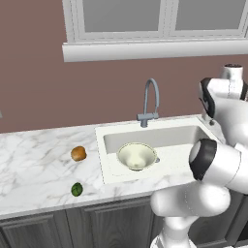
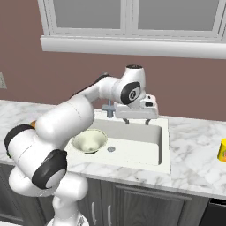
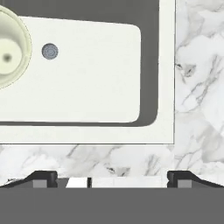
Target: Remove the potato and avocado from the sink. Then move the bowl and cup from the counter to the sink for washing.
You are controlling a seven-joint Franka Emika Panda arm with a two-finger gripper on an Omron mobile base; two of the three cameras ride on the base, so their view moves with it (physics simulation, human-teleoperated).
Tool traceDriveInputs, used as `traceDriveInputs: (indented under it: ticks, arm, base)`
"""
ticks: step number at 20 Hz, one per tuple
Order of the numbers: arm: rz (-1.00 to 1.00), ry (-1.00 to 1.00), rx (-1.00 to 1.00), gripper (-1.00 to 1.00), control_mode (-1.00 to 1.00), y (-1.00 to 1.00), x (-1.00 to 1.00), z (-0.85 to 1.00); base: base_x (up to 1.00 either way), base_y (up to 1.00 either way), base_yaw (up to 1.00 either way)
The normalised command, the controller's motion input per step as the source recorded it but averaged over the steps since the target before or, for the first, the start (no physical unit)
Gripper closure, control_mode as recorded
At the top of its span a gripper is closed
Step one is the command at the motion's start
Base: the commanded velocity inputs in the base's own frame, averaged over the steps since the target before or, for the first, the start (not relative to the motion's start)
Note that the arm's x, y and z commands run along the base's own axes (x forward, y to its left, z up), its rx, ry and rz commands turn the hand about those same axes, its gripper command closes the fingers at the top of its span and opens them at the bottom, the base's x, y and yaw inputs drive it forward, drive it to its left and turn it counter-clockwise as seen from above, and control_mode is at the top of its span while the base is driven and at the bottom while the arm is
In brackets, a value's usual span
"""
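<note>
Potato (image 1: 78, 153), avocado (image 1: 76, 189): out, on bench (image 1: 38, 160) left of sink (image 2: 145, 152). Bowl (image 2: 89, 141): in sink. Cup (image 2: 222, 150): pending, bench's right end. Pincer (image 2: 136, 120): apart, empty.

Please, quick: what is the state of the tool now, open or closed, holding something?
Tool: open, holding nothing, above the sink.

Bowl (image 1: 137, 156) in sink (image 1: 181, 134); potato (image 1: 78, 153), avocado (image 1: 76, 189) on counter (image 1: 38, 164)
</note>
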Motion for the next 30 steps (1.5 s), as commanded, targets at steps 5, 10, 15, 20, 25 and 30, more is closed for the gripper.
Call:
traceDriveInputs:
  ticks: [5,10,15,20,25,30]
  arm:
    - [-0.15,0.00,-0.12,-1.00,-1.00,-0.16,-0.20,0.25]
    - [-0.15,0.00,-0.11,-1.00,-1.00,-0.18,-0.17,0.31]
    - [-0.13,-0.01,-0.12,-1.00,-1.00,-0.26,-0.13,0.13]
    - [-0.07,-0.02,-0.06,-1.00,-1.00,-0.21,-0.12,0.08]
    - [-0.04,-0.07,0.00,-1.00,-1.00,-0.19,-0.07,0.05]
    - [0.00,-0.10,0.02,-1.00,-1.00,-0.14,-0.01,0.07]
  base:
    - [0.00,0.00,0.00]
    - [0.00,0.00,0.00]
    - [0.00,0.00,0.00]
    - [0.00,0.00,0.00]
    - [0.00,0.00,0.00]
    - [0.00,0.00,0.00]
